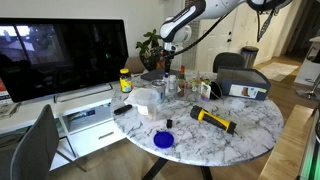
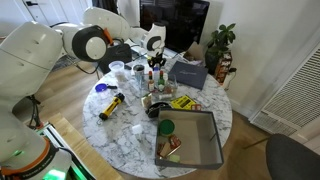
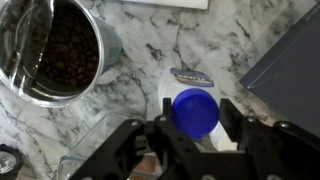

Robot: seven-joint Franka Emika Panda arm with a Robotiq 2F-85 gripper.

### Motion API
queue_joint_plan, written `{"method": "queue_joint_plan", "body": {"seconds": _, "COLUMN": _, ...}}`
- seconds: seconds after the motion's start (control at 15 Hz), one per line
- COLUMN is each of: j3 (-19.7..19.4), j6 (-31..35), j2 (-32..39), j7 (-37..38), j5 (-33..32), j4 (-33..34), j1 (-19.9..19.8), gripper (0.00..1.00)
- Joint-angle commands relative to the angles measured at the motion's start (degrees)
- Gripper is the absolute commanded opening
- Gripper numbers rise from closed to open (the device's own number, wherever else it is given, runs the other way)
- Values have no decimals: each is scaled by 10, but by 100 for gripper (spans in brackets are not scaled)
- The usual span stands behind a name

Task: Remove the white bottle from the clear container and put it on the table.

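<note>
The gripper (image 3: 196, 130) has its fingers (image 3: 160, 138) half open around the white bottle (image 3: 195, 108), blue cap up, over the table (image 3: 200, 35). Beside it is a coffee-bean tin (image 3: 95, 65). The bottle's label (image 3: 190, 75) is too blurred to read.

gripper (image 1: 167, 68) low over table (image 1: 250, 125) | yellow torch (image 1: 212, 120) lying | blue lid (image 1: 163, 139) near edge

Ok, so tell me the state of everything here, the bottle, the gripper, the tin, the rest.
gripper: straddling the white bottle, contact unclear.
white bottle: upright, blue cap on.
metal tin: open, dark beans inside.
yellow flashlight: lying on its side on the table.
TV: screen dark.
</note>
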Motion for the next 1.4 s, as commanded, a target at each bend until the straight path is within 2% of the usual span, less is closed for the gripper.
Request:
{"method": "queue_joint_plan", "body": {"seconds": 0.0, "j3": 0, "j6": 6, "j2": -14, "j7": -16, "j5": -18, "j4": -6, "j1": 5, "gripper": 84}}
{"method": "queue_joint_plan", "body": {"seconds": 0.13, "j3": 12, "j6": 9, "j2": -51, "j7": -82, "j5": -24, "j4": -36, "j1": 2, "gripper": 98}}
{"method": "queue_joint_plan", "body": {"seconds": 0.93, "j3": 32, "j6": -16, "j2": -335, "j7": -476, "j5": -30, "j4": -331, "j1": -10, "gripper": 100}}
{"method": "queue_joint_plan", "body": {"seconds": 1.33, "j3": 19, "j6": -16, "j2": -455, "j7": -694, "j5": -43, "j4": -508, "j1": -32, "gripper": 100}}
